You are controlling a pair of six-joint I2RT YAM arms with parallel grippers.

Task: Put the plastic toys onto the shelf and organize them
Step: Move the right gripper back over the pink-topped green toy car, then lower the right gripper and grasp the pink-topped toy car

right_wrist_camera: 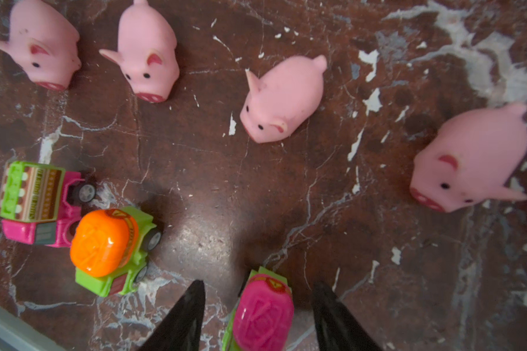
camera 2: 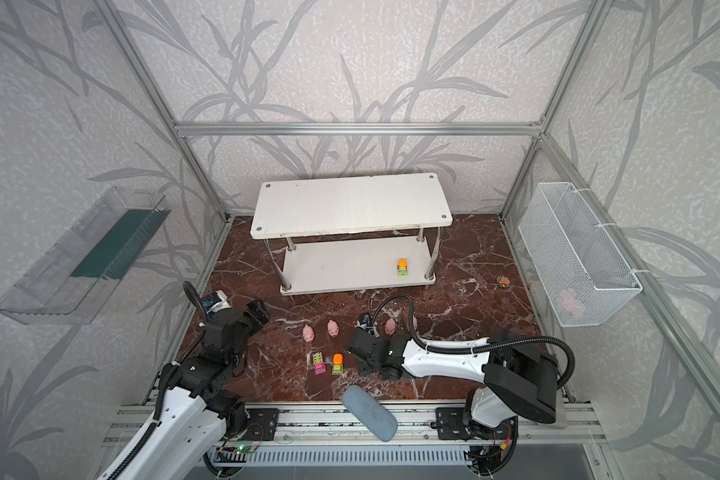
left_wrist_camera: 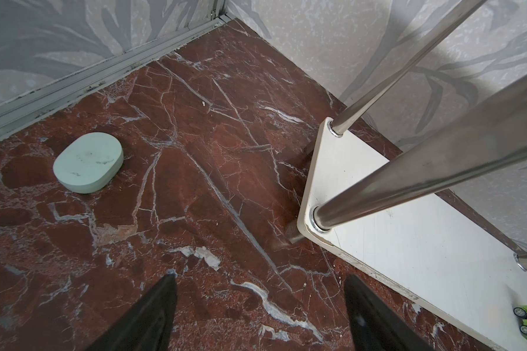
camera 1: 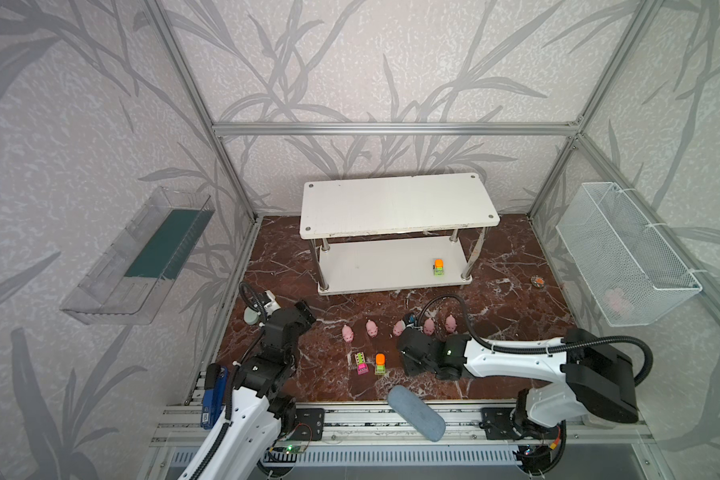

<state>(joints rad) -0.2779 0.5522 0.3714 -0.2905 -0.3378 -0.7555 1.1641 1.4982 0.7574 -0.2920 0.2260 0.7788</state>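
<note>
Several pink pigs (camera 1: 371,328) stand in a row on the marble floor in front of the white shelf (camera 1: 395,203). One green truck with an orange top (camera 1: 439,267) sits on the shelf's lower board at the right. Two more trucks (camera 1: 361,363) (camera 1: 380,364) stand side by side on the floor. My right gripper (right_wrist_camera: 257,284) is down beside them, open, its jaws straddling a green truck with a pink drum (right_wrist_camera: 263,319), with a gap on each side. In the top views the gripper hides this truck. My left gripper (left_wrist_camera: 260,278) hangs open and empty over bare floor near the shelf's left front post.
A pale-green oval object (left_wrist_camera: 89,165) lies on the floor by the left wall. A blue-grey pad (camera 1: 416,411) overhangs the front edge. A clear tray (camera 1: 142,253) hangs on the left wall and a wire basket (camera 1: 624,257) on the right. A small round item (camera 1: 538,281) lies at the right.
</note>
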